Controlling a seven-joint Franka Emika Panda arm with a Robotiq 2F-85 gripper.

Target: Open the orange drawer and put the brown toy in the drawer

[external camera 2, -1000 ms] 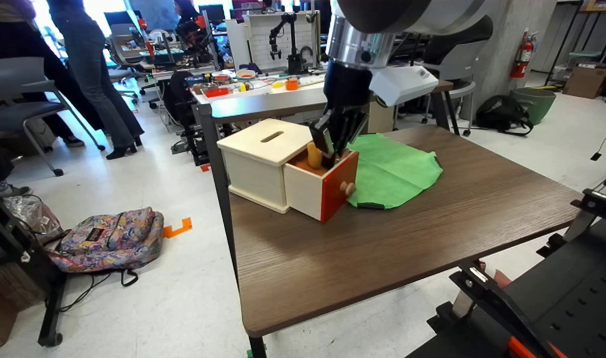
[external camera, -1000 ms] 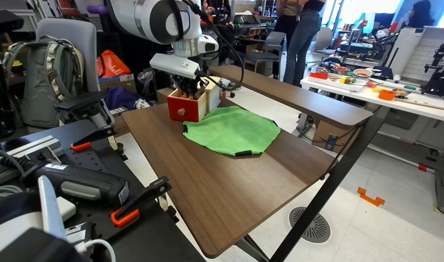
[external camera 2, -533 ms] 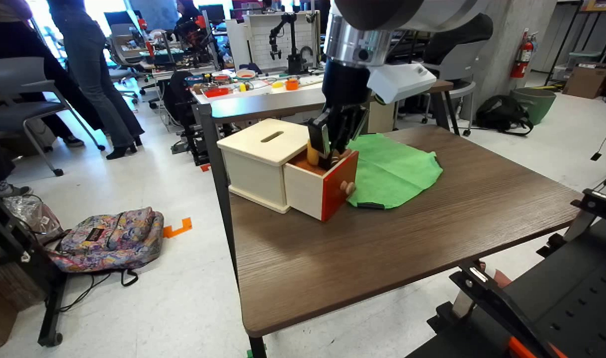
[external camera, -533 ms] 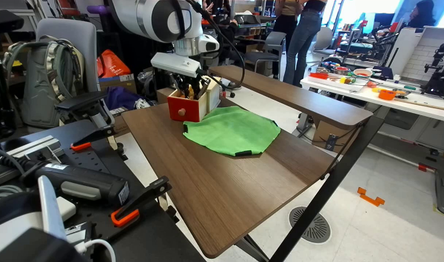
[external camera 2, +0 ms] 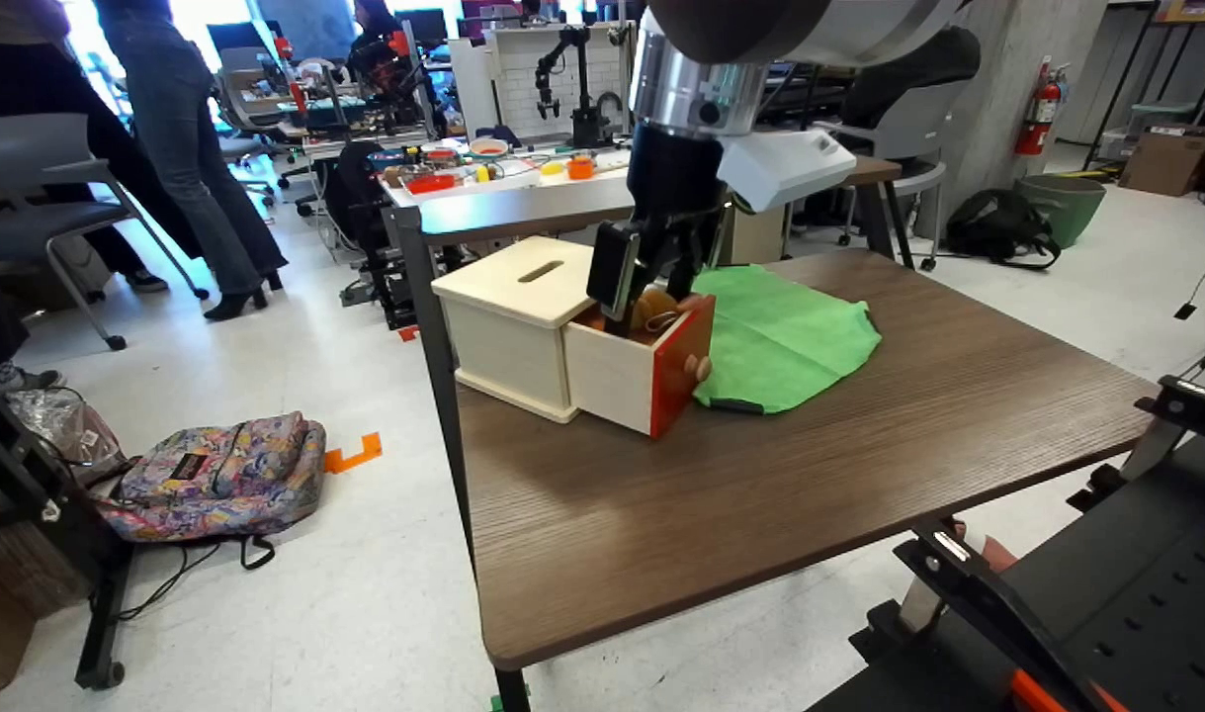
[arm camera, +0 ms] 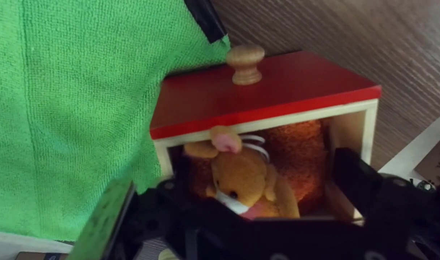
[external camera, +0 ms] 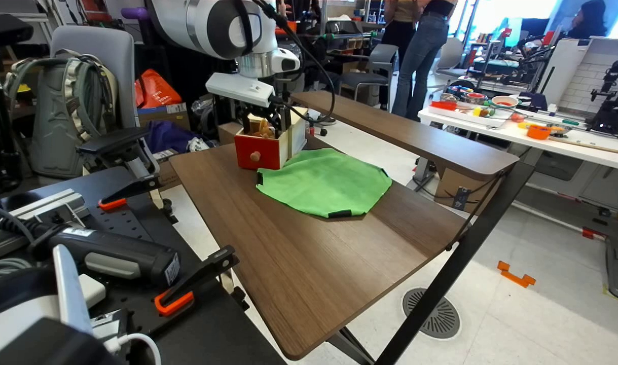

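The orange drawer's red front with its round wooden knob stands pulled out from the pale wooden box. Inside, over a fuzzy orange lining, lies the brown toy, its head and ears visible and one ear against the front panel's inner rim. The gripper's own body hides the toy's lower part in the wrist view. My gripper reaches down into the drawer with its fingers spread wide, one on each side of the toy, and a gap shows beside it. Both exterior views show the toy between the fingers.
A green cloth lies on the brown table, touching the drawer front's side. The box's slotted lid stands close beside my gripper. A raised brown shelf runs behind the table.
My gripper's fingers have spread apart and let go of the toy, which has sunk lower in the drawer. The arm has shifted slightly towards the box, and the drawer front has edged outward a little.
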